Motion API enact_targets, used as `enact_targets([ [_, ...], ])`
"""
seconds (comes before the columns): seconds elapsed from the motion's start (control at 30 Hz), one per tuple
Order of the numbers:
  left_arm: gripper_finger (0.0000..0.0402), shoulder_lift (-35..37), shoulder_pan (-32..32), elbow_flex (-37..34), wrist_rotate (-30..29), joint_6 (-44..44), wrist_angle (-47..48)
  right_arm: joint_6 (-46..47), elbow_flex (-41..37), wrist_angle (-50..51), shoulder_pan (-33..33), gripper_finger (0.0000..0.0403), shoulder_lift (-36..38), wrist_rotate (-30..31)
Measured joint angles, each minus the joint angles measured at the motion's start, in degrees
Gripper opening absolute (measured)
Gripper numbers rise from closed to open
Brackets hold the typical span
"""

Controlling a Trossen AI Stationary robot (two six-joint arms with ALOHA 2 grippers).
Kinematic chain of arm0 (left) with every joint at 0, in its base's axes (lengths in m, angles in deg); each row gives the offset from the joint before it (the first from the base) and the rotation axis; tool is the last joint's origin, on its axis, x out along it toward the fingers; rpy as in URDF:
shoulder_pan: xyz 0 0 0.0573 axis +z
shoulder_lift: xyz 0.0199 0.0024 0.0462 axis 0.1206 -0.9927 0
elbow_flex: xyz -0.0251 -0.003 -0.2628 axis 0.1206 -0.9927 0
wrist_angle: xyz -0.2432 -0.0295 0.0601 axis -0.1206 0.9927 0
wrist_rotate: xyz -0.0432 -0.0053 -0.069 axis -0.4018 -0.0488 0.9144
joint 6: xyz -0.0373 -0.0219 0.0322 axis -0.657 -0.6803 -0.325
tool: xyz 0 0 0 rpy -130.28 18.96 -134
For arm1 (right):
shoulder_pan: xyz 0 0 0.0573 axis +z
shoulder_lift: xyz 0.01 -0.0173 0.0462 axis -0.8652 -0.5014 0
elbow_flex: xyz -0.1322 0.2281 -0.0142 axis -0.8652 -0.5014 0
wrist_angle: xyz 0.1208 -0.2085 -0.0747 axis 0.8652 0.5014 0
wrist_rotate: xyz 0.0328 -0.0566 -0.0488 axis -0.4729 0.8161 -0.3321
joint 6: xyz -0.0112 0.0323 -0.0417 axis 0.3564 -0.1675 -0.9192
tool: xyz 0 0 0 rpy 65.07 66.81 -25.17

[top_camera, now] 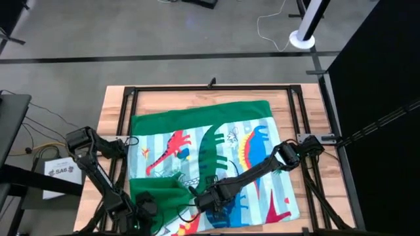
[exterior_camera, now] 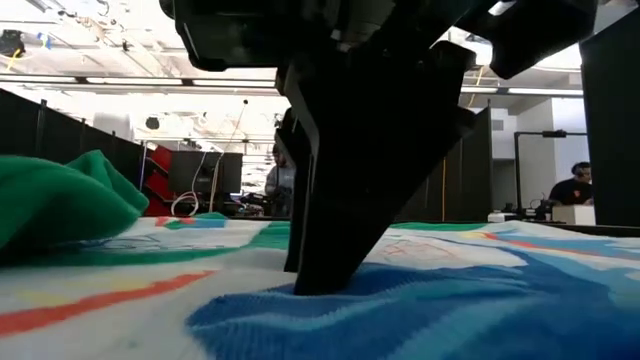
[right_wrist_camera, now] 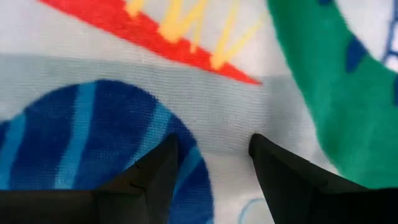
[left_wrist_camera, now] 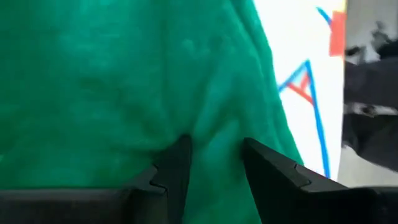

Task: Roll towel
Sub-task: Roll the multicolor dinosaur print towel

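You are looking at a green, dinosaur-printed cloth towel (top_camera: pixel 216 157) with a soft, matt, fuzzy pile; in the wrist views its looped terry weave shows plainly. Under it, the pale wooden slatted table (top_camera: pixel 111 108) shows grain, with a matt black metal frame (top_camera: pixel 210 88) at 12 o'clock. The left end effector (left_wrist_camera: pixel 211 171) and right end effector (right_wrist_camera: pixel 211 165) have matt black plastic fingers.

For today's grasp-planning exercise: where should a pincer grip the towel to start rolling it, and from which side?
Grip the towel at the bunched green fold near its front-left corner, coming from above. That fold stands raised off the table, offering an edge; the flat printed area gives nothing to pinch.
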Motion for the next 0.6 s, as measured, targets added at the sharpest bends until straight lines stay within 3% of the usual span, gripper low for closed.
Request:
enact_targets([
  [0.33, 0.0134, 6.3, -5.5, -0.4, 13.6, -6.6, 4.8, -0.5, -0.2, -0.8, -0.9, 0.0192, -0.2, -0.5],
  [0.6, 0.0134, 10.4, -5.7, -0.4, 12.8, -6.0, 3.0, -1.1, -0.5, -1.0, -2.5, 0.0192, 1.3, -0.5],
])
